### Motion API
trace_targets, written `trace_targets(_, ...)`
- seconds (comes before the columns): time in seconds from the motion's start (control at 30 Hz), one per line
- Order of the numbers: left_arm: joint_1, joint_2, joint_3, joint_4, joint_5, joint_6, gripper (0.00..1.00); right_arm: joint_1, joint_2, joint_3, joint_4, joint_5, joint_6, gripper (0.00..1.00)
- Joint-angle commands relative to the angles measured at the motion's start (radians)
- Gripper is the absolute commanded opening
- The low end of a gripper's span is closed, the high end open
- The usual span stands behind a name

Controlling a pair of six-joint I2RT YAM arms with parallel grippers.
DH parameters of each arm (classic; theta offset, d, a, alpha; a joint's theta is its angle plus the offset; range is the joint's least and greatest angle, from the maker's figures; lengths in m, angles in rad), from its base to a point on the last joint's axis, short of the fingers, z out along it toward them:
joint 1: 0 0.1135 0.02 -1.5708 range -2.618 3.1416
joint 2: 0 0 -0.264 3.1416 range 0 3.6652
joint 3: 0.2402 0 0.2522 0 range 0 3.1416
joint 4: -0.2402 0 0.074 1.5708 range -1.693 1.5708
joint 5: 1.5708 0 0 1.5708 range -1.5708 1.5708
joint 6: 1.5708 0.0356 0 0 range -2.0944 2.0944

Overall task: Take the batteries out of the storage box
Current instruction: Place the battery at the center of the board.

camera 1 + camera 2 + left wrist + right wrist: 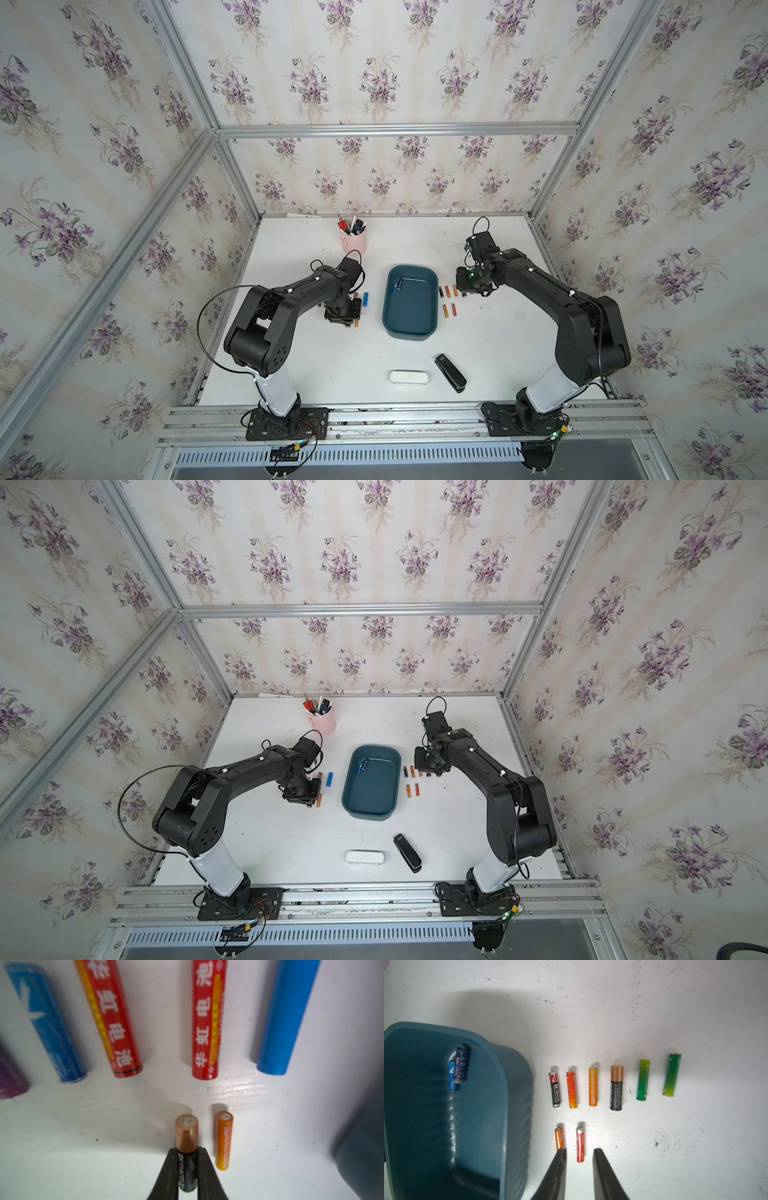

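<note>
Inside storage box (517,1105), two blue batteries (461,1066)

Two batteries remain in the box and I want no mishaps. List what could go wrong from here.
1. The left gripper is shut on the Duracell right beside a thin orange battery; releasing it may nudge that one into a roll.
2. The two blue batteries overlap near the box wall; a grasp might catch both or hit the wall.
3. The open right gripper hovers above the batteries on the table; a careless move down could knock one.
</note>
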Motion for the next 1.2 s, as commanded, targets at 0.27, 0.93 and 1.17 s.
trace_targets(0.27, 0.001, 0.004, 0.0, 0.009, -0.007, -0.011, 0.22, 0.001, -0.001, 0.006, -0.007, 0.004, -0.008, 0.28)
trace_targets(0.93, 0.001, -0.029, 0.048, -0.043, -0.027, -0.006, 0.31, 0.013, -0.012, 0.021, -0.012, -0.001, 0.012, 0.28)
trace_targets(1.17, 0.001, -0.059, 0.073, -0.063, -0.037, -0.005, 0.32, 0.127, 0.01, 0.077, 0.031, -0.052, 0.075, 0.28)
